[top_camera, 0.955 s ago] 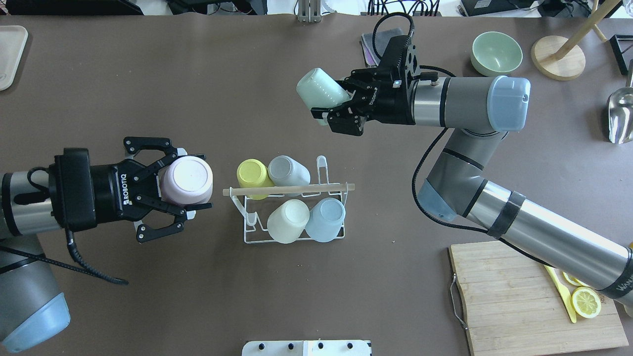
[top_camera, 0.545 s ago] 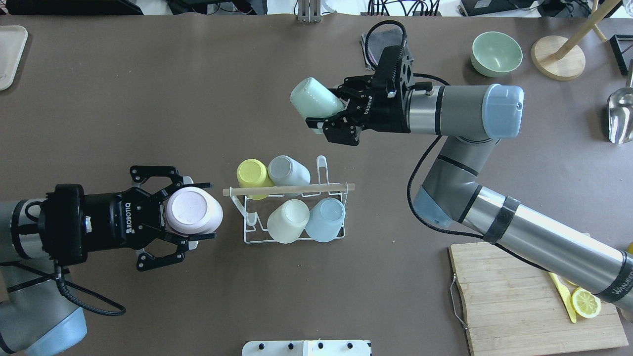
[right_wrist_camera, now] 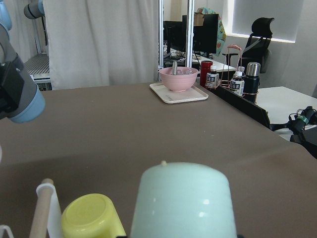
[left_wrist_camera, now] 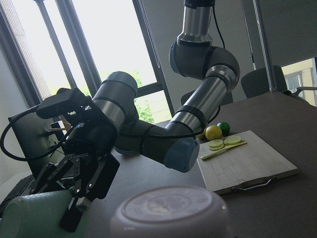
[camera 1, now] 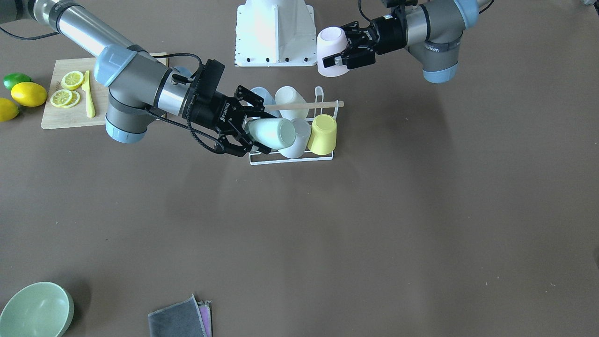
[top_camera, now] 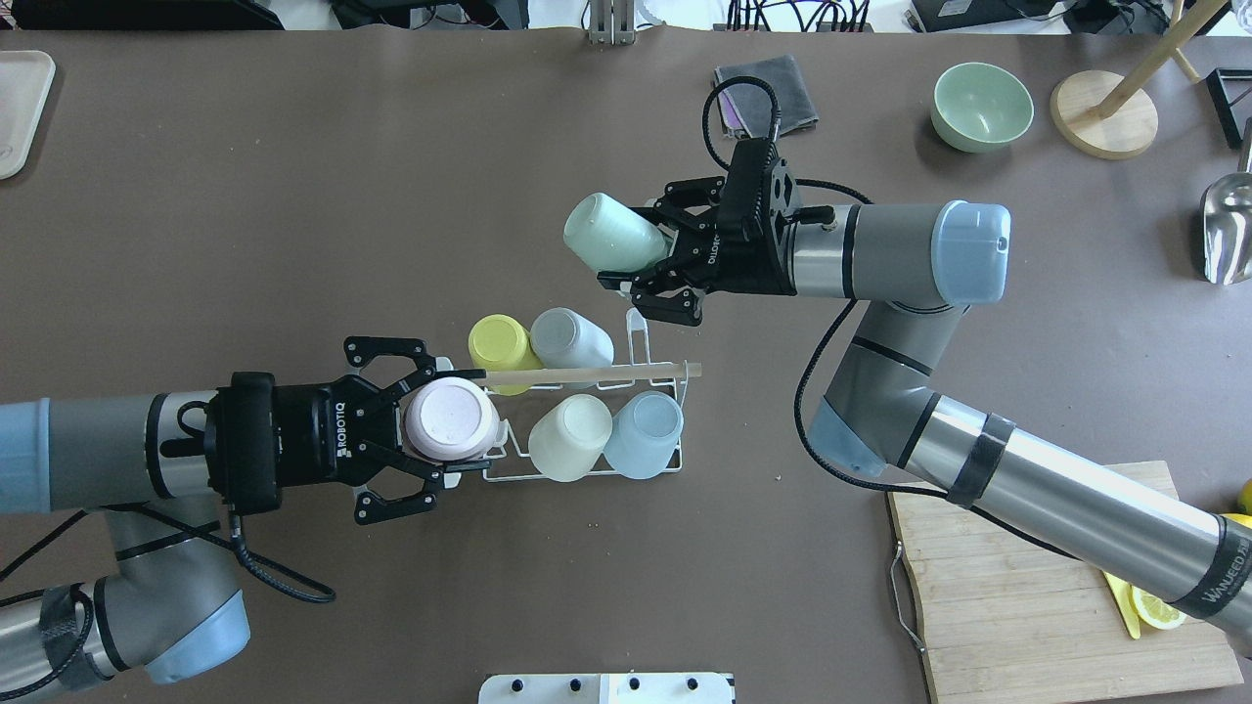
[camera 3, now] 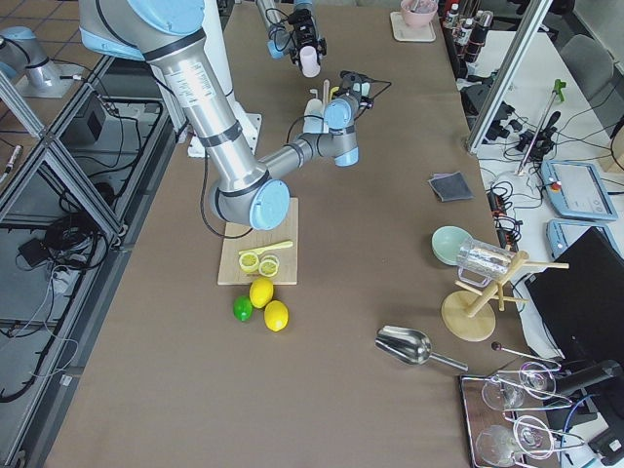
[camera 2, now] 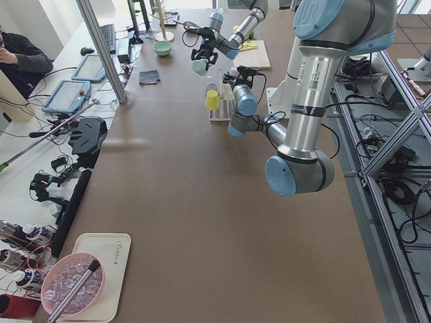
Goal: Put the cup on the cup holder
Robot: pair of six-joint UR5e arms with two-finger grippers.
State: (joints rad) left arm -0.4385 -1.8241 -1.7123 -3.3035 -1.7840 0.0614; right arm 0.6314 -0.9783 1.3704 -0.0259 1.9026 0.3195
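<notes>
The cup holder (top_camera: pixel 657 467) is a white wire rack with a wooden rod (top_camera: pixel 587 374) across its top. It holds a yellow cup (top_camera: pixel 497 340), a grey cup (top_camera: pixel 567 337), a cream cup (top_camera: pixel 569 435) and a light blue cup (top_camera: pixel 644 432). My left gripper (top_camera: pixel 469 420) is shut on a pink cup (top_camera: pixel 448 418), bottom up, raised over the rack's left end; the pink cup also shows in the front view (camera 1: pixel 331 51). My right gripper (top_camera: pixel 626 246) is shut on a mint cup (top_camera: pixel 608 233), tilted, raised beyond the rack's far side; the mint cup also shows in the front view (camera 1: pixel 271 132).
A green bowl (top_camera: pixel 981 106), a folded cloth (top_camera: pixel 768 93) and a wooden stand (top_camera: pixel 1105 112) sit at the far right. A metal scoop (top_camera: pixel 1228 230) lies at the right edge. A cutting board (top_camera: pixel 1037 596) with lemon slices is near right. A tray (top_camera: pixel 20 108) is far left.
My left gripper has carried the pink cup rightward to the rack's left end. My right gripper has brought the mint cup nearer to the rack's far side.
</notes>
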